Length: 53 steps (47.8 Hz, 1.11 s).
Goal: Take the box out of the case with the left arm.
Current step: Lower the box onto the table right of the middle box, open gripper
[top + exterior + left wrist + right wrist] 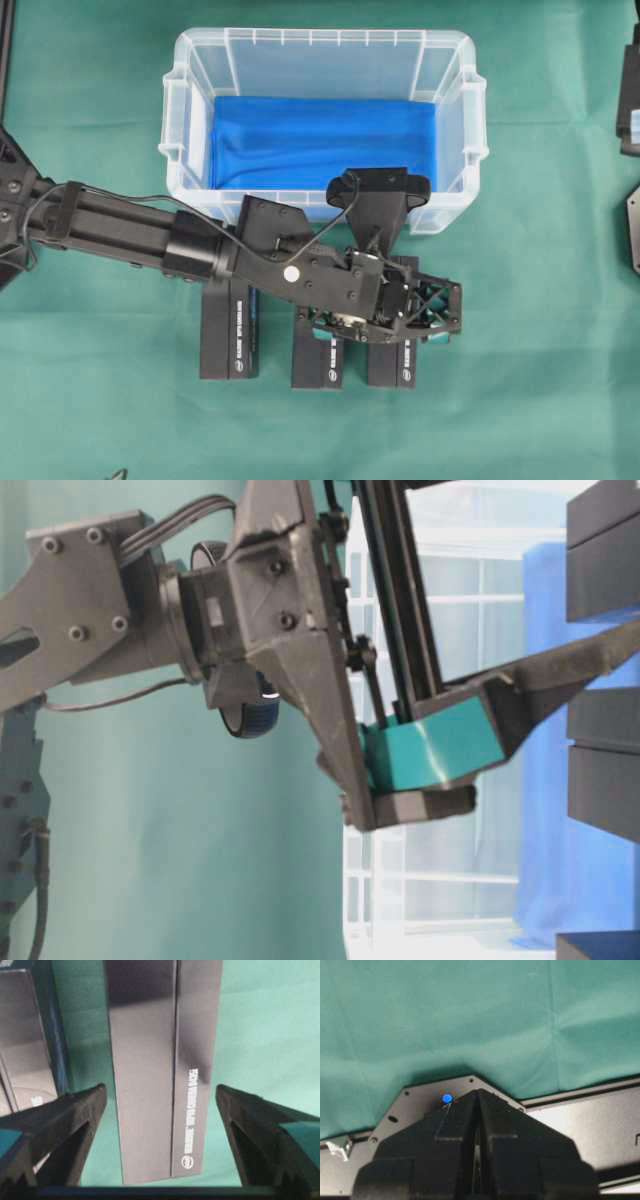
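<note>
The clear case (pixel 320 38) with its blue lining (pixel 320 140) sits at the back of the table, and no box shows inside it. A black box (pixel 392 368) lies on the green cloth just in front of the case. My left gripper (pixel 385 318) hangs over this box. In the left wrist view the box (pixel 150 1060) lies between the spread fingers (pixel 75 1110), with green cloth showing on both sides, so the left gripper (pixel 161 1095) is open and not touching it. My right gripper (pixel 478 1097) is shut on nothing, above its own base plate.
Two more black boxes (pixel 228 335) (pixel 318 362) lie side by side to the left of the first, close to the left finger. The right arm's base (pixel 630 100) stands at the right edge. Green cloth (pixel 540 400) covers the table.
</note>
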Each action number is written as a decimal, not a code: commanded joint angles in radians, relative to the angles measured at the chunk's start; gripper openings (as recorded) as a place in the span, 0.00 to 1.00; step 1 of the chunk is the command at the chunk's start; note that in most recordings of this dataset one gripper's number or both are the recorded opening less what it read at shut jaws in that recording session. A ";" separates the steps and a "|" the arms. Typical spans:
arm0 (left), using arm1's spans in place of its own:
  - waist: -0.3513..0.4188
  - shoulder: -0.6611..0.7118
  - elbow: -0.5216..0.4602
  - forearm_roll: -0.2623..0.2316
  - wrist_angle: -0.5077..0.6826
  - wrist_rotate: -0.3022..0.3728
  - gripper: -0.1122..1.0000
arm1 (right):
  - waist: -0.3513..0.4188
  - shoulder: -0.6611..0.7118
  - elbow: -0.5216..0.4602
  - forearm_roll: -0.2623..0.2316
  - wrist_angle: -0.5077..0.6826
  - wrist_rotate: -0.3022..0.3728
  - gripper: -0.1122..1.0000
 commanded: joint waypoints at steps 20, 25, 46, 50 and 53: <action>0.006 -0.080 -0.002 0.000 0.005 0.003 0.95 | 0.000 0.000 -0.011 -0.003 -0.003 -0.002 0.10; 0.008 -0.104 -0.011 0.000 0.011 0.005 0.95 | 0.000 0.000 -0.011 -0.002 -0.003 -0.002 0.10; 0.014 -0.129 -0.137 0.000 0.078 0.041 0.92 | -0.002 0.000 -0.009 -0.003 0.002 -0.003 0.10; 0.014 -0.129 -0.152 -0.002 0.112 0.044 0.92 | 0.000 -0.002 -0.009 -0.002 0.002 -0.003 0.10; 0.014 -0.132 -0.153 0.000 0.132 0.044 0.92 | -0.002 0.000 -0.009 -0.003 0.002 -0.003 0.10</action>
